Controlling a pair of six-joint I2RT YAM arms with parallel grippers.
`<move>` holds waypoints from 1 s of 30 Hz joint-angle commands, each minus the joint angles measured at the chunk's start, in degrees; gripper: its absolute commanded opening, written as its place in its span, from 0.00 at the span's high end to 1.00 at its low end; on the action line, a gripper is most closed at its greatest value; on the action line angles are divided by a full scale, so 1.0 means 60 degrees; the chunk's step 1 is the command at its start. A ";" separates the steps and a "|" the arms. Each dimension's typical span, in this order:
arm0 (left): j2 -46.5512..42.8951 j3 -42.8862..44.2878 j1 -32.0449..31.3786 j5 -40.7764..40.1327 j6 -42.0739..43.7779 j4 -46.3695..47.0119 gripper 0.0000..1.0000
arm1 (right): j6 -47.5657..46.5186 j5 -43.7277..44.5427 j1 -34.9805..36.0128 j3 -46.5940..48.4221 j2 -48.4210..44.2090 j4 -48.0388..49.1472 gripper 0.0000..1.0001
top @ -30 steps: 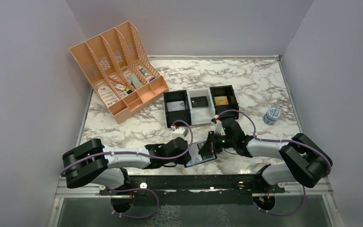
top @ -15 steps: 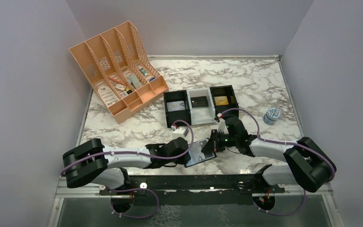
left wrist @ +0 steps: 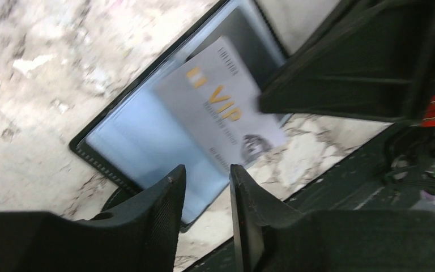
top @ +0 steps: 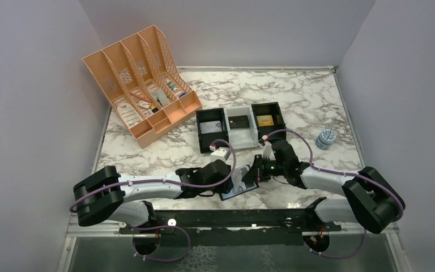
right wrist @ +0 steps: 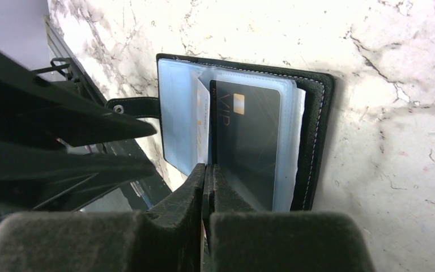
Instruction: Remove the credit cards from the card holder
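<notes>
Black wallet (top: 241, 188) is being shown lying open at the near edge of the marble table (top: 306, 96), between both grippers; a grey card (left wrist: 221, 107) and a dark card (right wrist: 243, 147) are showing among its clear sleeves; the left gripper (left wrist: 207, 170) is being held slightly parted over the wallet, gripping nothing; the right gripper (right wrist: 205, 170) is being held closed at a sleeve's edge.

From above, we see soft, even light on the marble bench (top: 311, 96), bright and sharp, with faint shadows beneath the arms near 6 o'clock. Our left wrist view is smeared with motion blur: the pale card (left wrist: 221, 107) has fuzzy lettering, and the left fingers (left wrist: 158, 226) at 6 o'clock are dark. Our right wrist view shows the card holder (right wrist: 317, 113) crisply, its sleeves faintly glossy, while the right fingers (right wrist: 181, 209) at 6 o'clock are out of focus.
</notes>
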 commanded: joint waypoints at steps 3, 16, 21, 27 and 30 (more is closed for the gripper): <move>0.0038 0.0613 -0.0039 0.0392 0.0549 0.0857 0.61 | 0.0327 0.0157 -0.0067 -0.0346 0.0024 0.0559 0.99; 0.0703 -0.0605 -0.0038 -0.0038 -0.0289 0.1121 0.80 | 0.0285 -0.0024 -0.0070 -0.0323 0.0103 0.0696 0.97; 0.0617 -0.0534 -0.0037 -0.0266 -0.0125 0.0603 0.81 | 0.0237 -0.0399 -0.0067 -0.0251 0.0137 0.0878 0.87; 0.0759 -0.0494 -0.0041 -0.0272 -0.0055 0.0439 0.83 | 0.0135 -0.0707 -0.0076 -0.0041 0.0481 0.1063 0.75; 0.0754 -0.0479 -0.0042 -0.0279 -0.0055 0.0412 0.83 | 0.0218 -0.0910 -0.0073 0.0021 0.0850 0.1349 0.75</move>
